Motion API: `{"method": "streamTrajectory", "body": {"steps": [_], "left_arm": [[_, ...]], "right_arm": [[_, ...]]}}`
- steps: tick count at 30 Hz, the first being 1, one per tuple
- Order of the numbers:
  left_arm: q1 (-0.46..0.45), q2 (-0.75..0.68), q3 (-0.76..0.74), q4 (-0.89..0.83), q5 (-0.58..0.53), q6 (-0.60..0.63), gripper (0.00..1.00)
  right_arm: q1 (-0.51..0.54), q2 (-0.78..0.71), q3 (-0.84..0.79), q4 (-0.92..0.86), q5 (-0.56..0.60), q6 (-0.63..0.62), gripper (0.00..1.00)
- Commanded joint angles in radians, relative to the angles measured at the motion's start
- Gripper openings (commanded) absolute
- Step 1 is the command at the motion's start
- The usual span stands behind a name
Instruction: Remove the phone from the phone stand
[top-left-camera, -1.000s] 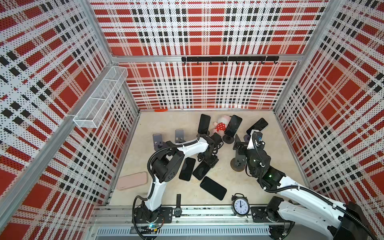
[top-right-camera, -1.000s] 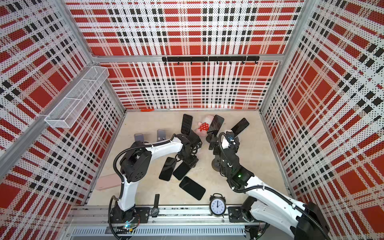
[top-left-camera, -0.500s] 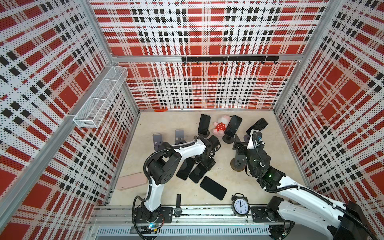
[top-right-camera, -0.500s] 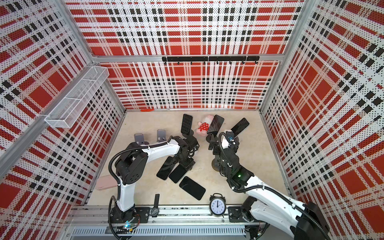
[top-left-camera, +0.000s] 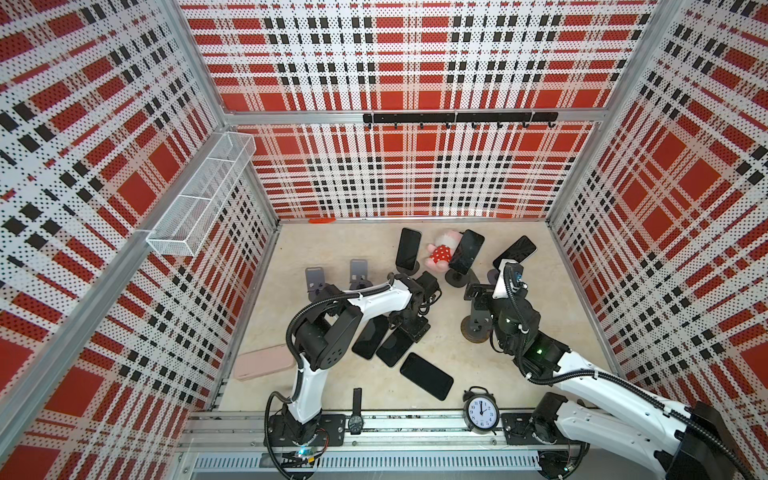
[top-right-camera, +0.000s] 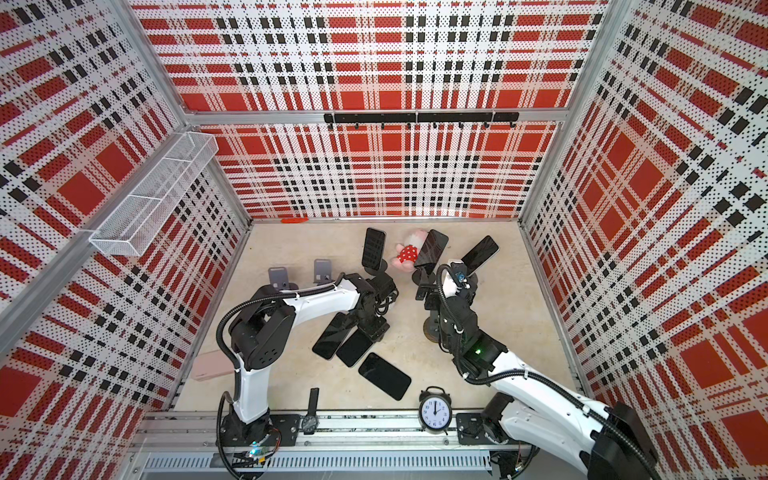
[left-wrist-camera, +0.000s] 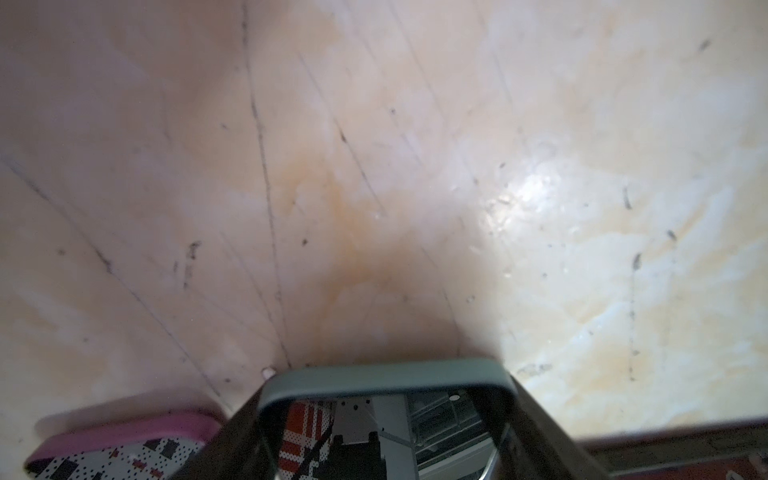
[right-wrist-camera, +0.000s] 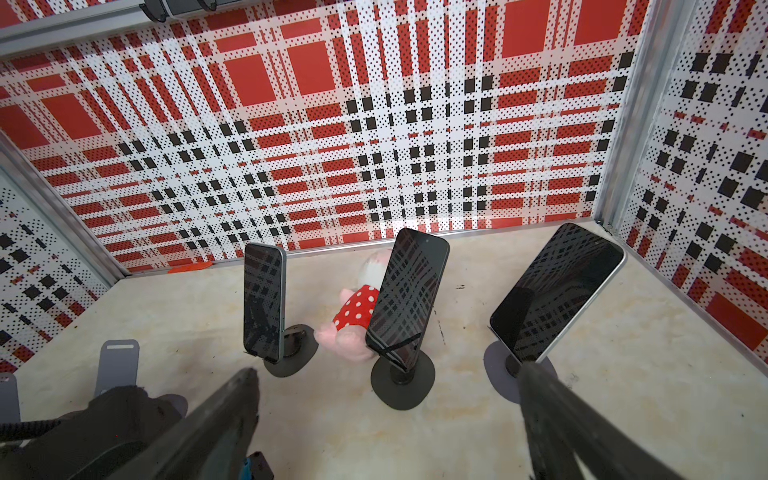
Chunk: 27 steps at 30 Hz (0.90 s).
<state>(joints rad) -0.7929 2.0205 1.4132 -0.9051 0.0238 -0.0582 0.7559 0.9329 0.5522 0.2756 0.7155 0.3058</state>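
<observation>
Phone (top-left-camera: 395, 348), grey-cased, is held low at the middle of the desk (top-left-camera: 332, 245), clamped across its width by the closed fingers (left-wrist-camera: 540, 432) of the left gripper (top-left-camera: 409, 328); contact with the desk cannot be told. Its grey rim and the arm mirrored in its screen are shown by the left wrist view alone, with a pink-edged phone (left-wrist-camera: 120, 436) just beside it. Its lie is given only in both top views: screen upward, long axis diagonal from near left to far right, the far-right end covered by the gripper. A third flat phone (top-left-camera: 426, 376), nearer the front rail (top-left-camera: 415, 419), is shown only from above.

The right gripper (right-wrist-camera: 386, 370) is seen with fingers spread wide around nothing, a spread made plain only by the right wrist view. Ahead of it three phones are propped on round-based stands (right-wrist-camera: 401, 382), leaning back: the left standing phone (right-wrist-camera: 264, 303), the middle standing phone (right-wrist-camera: 409, 299) and the right standing phone (right-wrist-camera: 557, 291). A black phone stand (top-left-camera: 473, 330) beside the right arm (top-left-camera: 582, 374) and two grey phone stands (top-left-camera: 318, 280) beyond the left arm (top-left-camera: 382, 297) stand bare. A plush toy (right-wrist-camera: 353, 320) is lodged between the left and middle standing phones. An alarm clock (top-left-camera: 481, 411) and a wristwatch (top-left-camera: 356, 420) are set at the front rail.
</observation>
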Motion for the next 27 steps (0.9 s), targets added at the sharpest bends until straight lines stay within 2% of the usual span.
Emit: {"method": "streamTrajectory", "body": {"steps": [1, 27], "left_arm": [[-0.002, 0.04, -0.025, -0.031, -0.019, 0.022, 0.61], [-0.005, 0.075, 0.013, -0.028, -0.027, 0.017, 0.72]], "right_arm": [[-0.009, 0.001, -0.005, 0.018, 0.001, 0.002, 1.0], [-0.011, 0.002, -0.007, 0.018, -0.032, 0.011, 1.0]]}}
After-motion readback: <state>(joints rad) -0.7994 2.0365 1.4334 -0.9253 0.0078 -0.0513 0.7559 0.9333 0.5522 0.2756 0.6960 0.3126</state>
